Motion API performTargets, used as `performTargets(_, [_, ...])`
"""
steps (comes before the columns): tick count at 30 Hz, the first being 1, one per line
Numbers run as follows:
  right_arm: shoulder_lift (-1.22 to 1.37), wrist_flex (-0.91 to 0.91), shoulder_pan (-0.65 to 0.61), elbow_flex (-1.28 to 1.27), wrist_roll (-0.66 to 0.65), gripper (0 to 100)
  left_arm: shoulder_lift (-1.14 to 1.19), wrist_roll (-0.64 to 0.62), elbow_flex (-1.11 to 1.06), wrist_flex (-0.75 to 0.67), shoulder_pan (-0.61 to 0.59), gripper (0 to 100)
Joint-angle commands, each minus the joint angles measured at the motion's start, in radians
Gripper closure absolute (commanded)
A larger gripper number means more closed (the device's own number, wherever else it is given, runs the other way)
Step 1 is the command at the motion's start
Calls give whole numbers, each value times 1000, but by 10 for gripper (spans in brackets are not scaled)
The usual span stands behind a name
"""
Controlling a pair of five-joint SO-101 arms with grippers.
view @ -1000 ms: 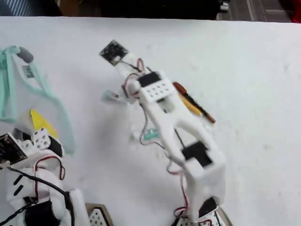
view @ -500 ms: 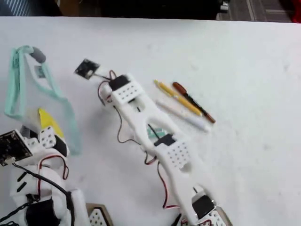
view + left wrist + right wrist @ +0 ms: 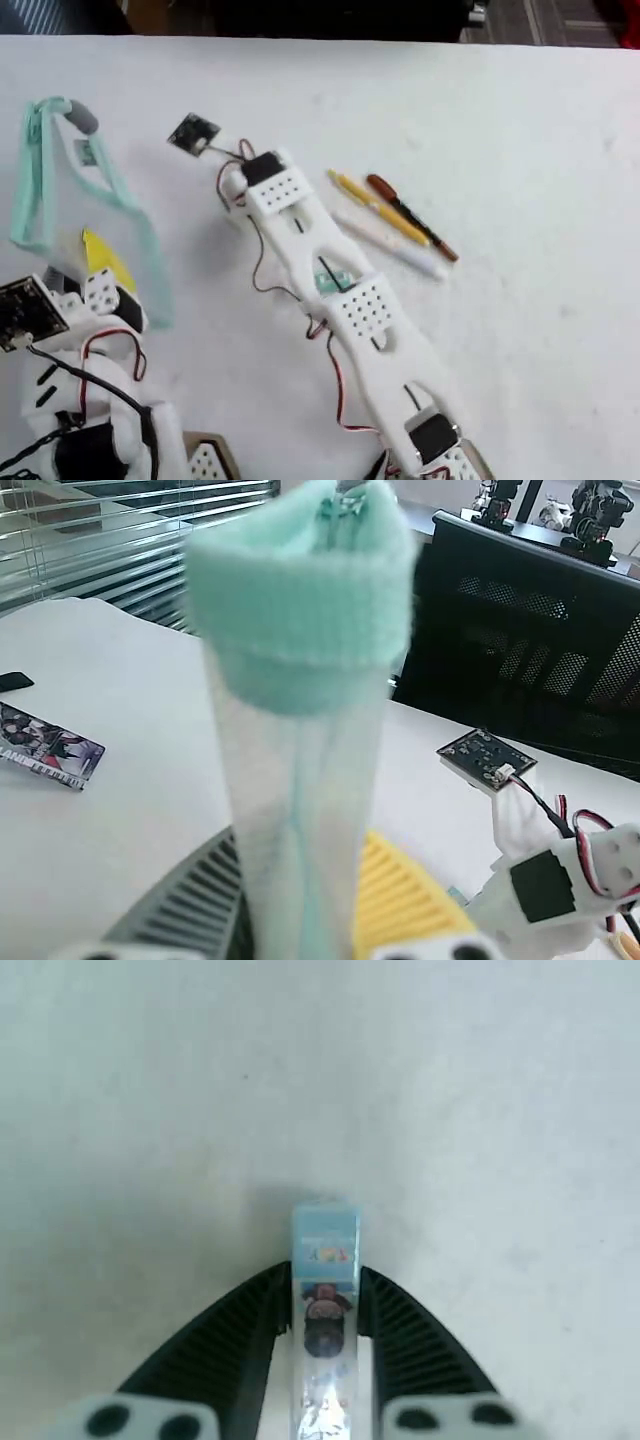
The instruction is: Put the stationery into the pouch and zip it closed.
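Right hand pinches a small blue-capped stick between its two black fingers, the cap jutting just past the tips above the bare bench. Left hand, at the bench's near left corner, is pressed together on the lower part of the pouch. A grey finger and a yellow one stand on either side of the clear fabric, so the pouch stands up with its mint band uppermost.

Seen from above, the right arm stretches from the near edge towards the far left corner. Its hand end lies near the pouch but apart from it, on the side facing the bench's middle. Three pens lie together near the middle, just beside that arm on its right-edge side, not yet packed.

The step in hand appears to be carrying the stick to the pouch. It is best done by holding the pinch firm, bringing the capped end over the mouth and lining the stick's length up with the opening. Release should come only once the stick is well inside. The left hand should hold the mouth steady and turned towards the right arm. Whether the mouth gapes wide enough cannot be told.
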State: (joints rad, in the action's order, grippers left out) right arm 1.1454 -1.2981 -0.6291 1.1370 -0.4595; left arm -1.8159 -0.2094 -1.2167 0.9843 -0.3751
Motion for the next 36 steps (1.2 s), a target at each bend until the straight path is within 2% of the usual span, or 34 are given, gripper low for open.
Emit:
performTargets(1, [-15,-124,24,181,-14,984,-12,-9,11,-14,88,976])
performTargets(6, [-65,-390,99,539,-14,981,-12,-9,14,-21,295,976])
performTargets(7, [-85,-424,111,542,-17,981,-12,-9,17,-21,331,976])
performTargets(13, [-312,-427,229,353,-9,981,-12,21,11,-51,449,976])
performTargets(18, [-550,-427,306,262,121,981,-12,55,0,-54,595,977])
performTargets(20, [-659,-427,325,201,141,981,-12,57,-37,-95,642,977])
performTargets(25, [-983,-427,335,-40,143,981,-12,57,-143,-215,642,977])
performTargets(30, [-1310,-421,332,-296,143,981,-12,57,-103,-184,568,977])
performTargets(36, [-1604,-420,334,-552,141,981,-12,57,-110,-170,565,977])
